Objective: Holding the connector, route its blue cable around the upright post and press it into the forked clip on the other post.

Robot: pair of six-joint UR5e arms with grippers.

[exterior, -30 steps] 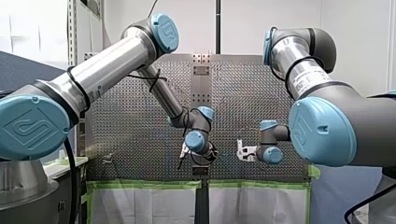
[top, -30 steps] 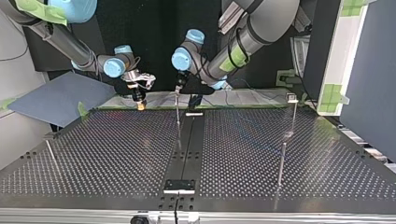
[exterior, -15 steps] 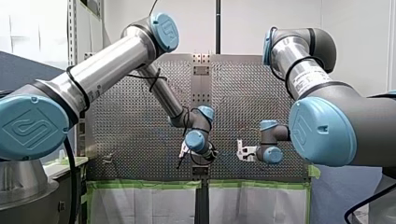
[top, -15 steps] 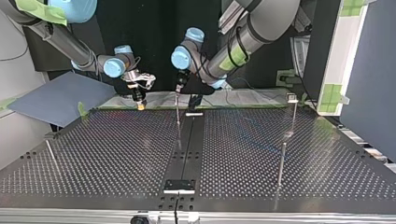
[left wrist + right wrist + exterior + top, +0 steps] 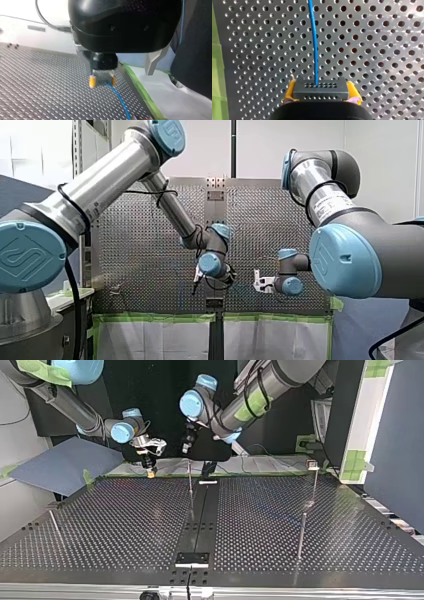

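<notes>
In the right wrist view my right gripper [image 5: 321, 93] is shut on a black connector [image 5: 321, 86], yellow pads [image 5: 290, 91] on both its sides. The blue cable [image 5: 314, 42] runs straight ahead from it over the perforated table. My left gripper [image 5: 119, 73] is open, its metal fingers [image 5: 152, 60] wide apart and holding nothing. Ahead of it I see my right gripper [image 5: 103, 80] and the blue cable [image 5: 120, 97] trailing off it. In the top view my right gripper [image 5: 149, 470] hangs at the table's far edge and my left gripper [image 5: 186, 449] is above a thin upright post [image 5: 190, 485].
A post with a small head [image 5: 313, 477] stands at the top view's right, a shorter post [image 5: 301, 532] in front of it. Another thin post [image 5: 55, 525] leans at the left. A black strip [image 5: 200, 520] runs down the table's middle. Green tape [image 5: 140, 95] edges the table.
My left arm has lifted, its gripper rising off the middle post and shifting slightly to the top view's left. My right arm and the connector have stayed still.
</notes>
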